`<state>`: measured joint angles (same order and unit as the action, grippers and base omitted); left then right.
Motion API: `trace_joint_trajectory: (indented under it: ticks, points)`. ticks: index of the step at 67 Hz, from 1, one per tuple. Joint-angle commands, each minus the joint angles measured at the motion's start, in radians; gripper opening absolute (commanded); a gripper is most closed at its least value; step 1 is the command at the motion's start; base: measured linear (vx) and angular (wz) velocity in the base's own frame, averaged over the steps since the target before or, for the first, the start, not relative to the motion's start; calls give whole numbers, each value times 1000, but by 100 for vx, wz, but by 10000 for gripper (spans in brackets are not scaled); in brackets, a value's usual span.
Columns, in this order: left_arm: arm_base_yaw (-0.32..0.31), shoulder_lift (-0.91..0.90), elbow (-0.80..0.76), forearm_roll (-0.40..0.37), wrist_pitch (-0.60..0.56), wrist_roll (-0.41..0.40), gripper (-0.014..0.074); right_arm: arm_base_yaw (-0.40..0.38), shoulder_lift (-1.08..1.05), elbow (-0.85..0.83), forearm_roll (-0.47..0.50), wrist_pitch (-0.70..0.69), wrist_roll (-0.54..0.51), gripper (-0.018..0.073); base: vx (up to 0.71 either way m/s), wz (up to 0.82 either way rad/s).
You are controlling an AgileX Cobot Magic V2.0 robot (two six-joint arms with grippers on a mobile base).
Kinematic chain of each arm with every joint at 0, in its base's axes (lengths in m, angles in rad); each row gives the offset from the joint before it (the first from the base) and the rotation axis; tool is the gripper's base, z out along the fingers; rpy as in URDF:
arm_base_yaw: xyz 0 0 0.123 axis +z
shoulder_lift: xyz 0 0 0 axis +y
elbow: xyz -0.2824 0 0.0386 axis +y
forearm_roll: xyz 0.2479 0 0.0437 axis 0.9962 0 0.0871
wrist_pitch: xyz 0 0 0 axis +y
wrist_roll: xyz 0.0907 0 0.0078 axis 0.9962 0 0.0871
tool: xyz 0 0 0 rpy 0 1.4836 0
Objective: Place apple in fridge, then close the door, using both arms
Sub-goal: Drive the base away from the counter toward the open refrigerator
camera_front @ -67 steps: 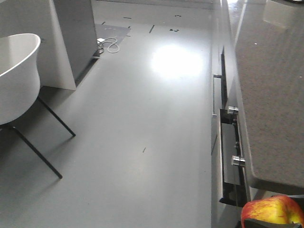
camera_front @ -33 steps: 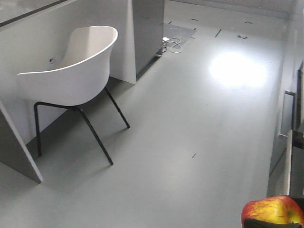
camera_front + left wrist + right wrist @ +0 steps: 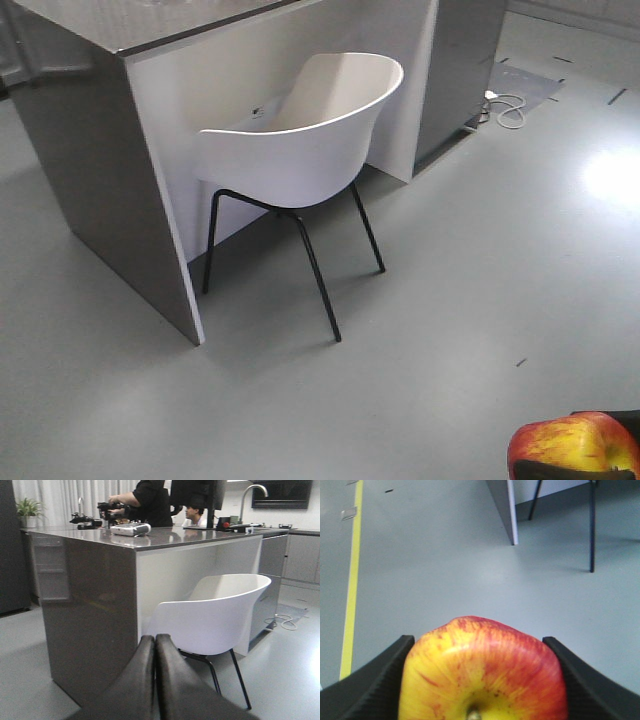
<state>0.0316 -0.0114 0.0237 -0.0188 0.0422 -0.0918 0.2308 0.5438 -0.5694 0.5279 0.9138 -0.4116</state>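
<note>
Three views, taken in turn. From the front camera, the apple (image 3: 572, 447) sits at the bottom right corner. It is round and glossy, red streaked over yellow, and black parts of the right tool just show under and behind it. Ahead stands a white moulded chair (image 3: 300, 150) on thin black legs, tucked partly under a bench (image 3: 120, 180) with a grey side panel and a polished top. The floor (image 3: 450, 300) is smooth grey. No fridge shows here.

The left wrist camera looks along the left tool (image 3: 155, 640), whose two dark matte fingers are pressed flat together with nothing between them. Beyond them are the chair and the bench, with people (image 3: 150, 502) at the bench's far side. A tall dark panel (image 3: 10, 545) at the left edge might be the fridge, but that cannot be told.

The right wrist camera shows the right tool (image 3: 477, 642) clamped on the apple. Ribbed black fingers (image 3: 375, 680) press its two sides, and its stem end faces the lens. Below lies the floor, crossed by a yellow tape line (image 3: 351, 580).

The apple is thus held by the right arm above the floor, well apart from any shelf. The coming move probably turns on bringing the fridge in front of that tool. The left arm holds nothing and looks free for the door.
</note>
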Motion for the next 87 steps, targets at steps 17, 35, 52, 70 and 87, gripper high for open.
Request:
trace_joint_trajectory:
  ticks: [17,35,52,70,87]
  points:
    - [1,-5,-17,-4,-73,-8,-6,2,4,-28,31,-52,-5,85,-2,48]
    - [1,-5,-17,-4,-73,-8,-6,2,4,-28,31,-52,-5,85,-2,50]
    - [1,-5,-17,-4,-73,-8,-6,2,4,-28,31,-52,-5,85,0,44]
    - [1,-5,-17,-4,-73,-8,-6,2,4,-28,31,-52,-5,85,1,43]
    - [1,-5,-17,-4,-73,-8,-6,2,4,-28,31,-54,-5,85,4,39]
